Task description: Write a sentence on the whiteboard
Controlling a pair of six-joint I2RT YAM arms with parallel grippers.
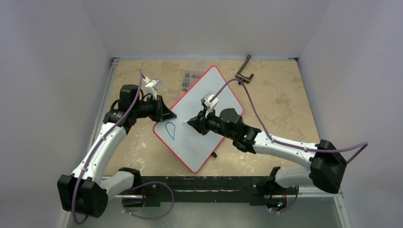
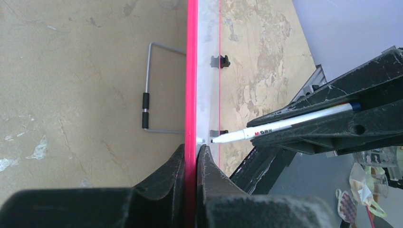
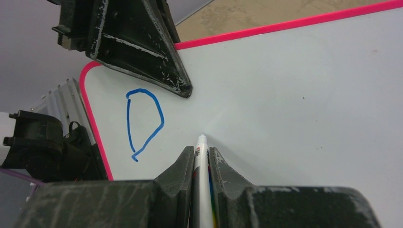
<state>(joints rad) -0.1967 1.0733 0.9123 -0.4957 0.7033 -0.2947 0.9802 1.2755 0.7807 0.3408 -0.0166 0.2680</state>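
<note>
Item one, whiteboard (image 1: 196,145): white face, red rim, rounded corners, set diagonally across the middle of the table (image 1: 285,109), one corner pointing to the far side. Item two, my left tool (image 1: 169,116): clenched on the whiteboard's left rim, one finger on each face, seen edge-on in the left wrist view (image 2: 192,151). Item three, my right tool (image 1: 192,123): over the board's middle, grasping a white marker (image 3: 202,148) between both fingers, the tip pointing left at the white face; whether it actually touches, I cannot tell. Item four, sentence (image 3: 128,124): so far a single blue closed loop shaped like a D, near the board's left corner, between my two tools and just left of the marker tip. Item five, black bracket (image 1: 244,71): on the table at the far right, apart from the board. Item six, grey wire handle (image 2: 147,102) with black grips: lying on the table, running in behind the board.
</note>
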